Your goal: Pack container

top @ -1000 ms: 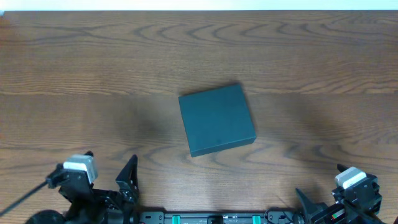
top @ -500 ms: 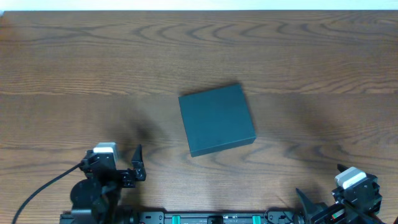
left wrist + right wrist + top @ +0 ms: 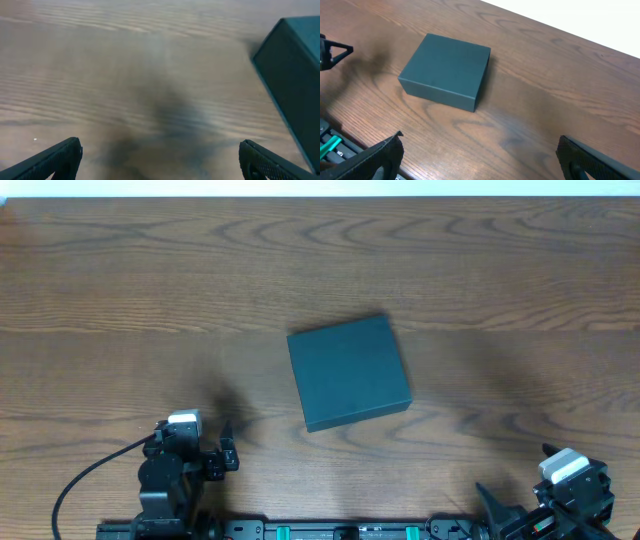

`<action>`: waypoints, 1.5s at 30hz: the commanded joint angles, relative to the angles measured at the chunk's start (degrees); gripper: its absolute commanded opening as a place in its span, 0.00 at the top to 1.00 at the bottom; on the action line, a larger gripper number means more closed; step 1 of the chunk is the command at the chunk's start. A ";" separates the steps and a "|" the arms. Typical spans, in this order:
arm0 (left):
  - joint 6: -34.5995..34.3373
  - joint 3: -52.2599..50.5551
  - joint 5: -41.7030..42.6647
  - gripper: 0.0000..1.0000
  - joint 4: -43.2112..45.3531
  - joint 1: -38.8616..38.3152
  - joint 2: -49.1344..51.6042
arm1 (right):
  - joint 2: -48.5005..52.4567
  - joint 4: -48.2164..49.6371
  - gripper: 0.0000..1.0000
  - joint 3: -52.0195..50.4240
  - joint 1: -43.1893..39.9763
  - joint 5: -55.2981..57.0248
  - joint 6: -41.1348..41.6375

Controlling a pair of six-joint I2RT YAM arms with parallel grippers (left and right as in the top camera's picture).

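The container [image 3: 349,372] is a dark teal square box, lid shut, lying in the middle of the wooden table. It also shows in the right wrist view [image 3: 447,70] and at the right edge of the left wrist view [image 3: 295,65]. My left gripper [image 3: 226,448] is open and empty at the front left, short of the box's near left corner; its fingertips frame bare wood in the left wrist view [image 3: 160,160]. My right gripper [image 3: 480,160] is open and empty, high at the front right [image 3: 490,505], well away from the box.
The wooden table [image 3: 150,300] spreads around the box with its far edge at the top. A black rail with green parts [image 3: 330,530] runs along the front edge between the two arm bases.
My left arm has swung right and forward along the front edge, toward the box's near left corner. The right arm and the box have not moved.
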 commanded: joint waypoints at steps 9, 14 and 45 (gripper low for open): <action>0.48 -1.27 -2.01 0.02 -0.07 0.13 -0.44 | -0.17 0.07 0.01 0.15 0.33 -0.04 -0.39; 0.48 -1.27 -2.01 0.01 -0.07 0.13 -0.42 | -0.17 0.07 0.01 0.15 0.33 -0.04 -0.39; 0.50 -1.27 -2.01 0.01 -0.07 0.13 -0.42 | -15.98 32.76 0.01 -40.02 -5.01 6.14 0.72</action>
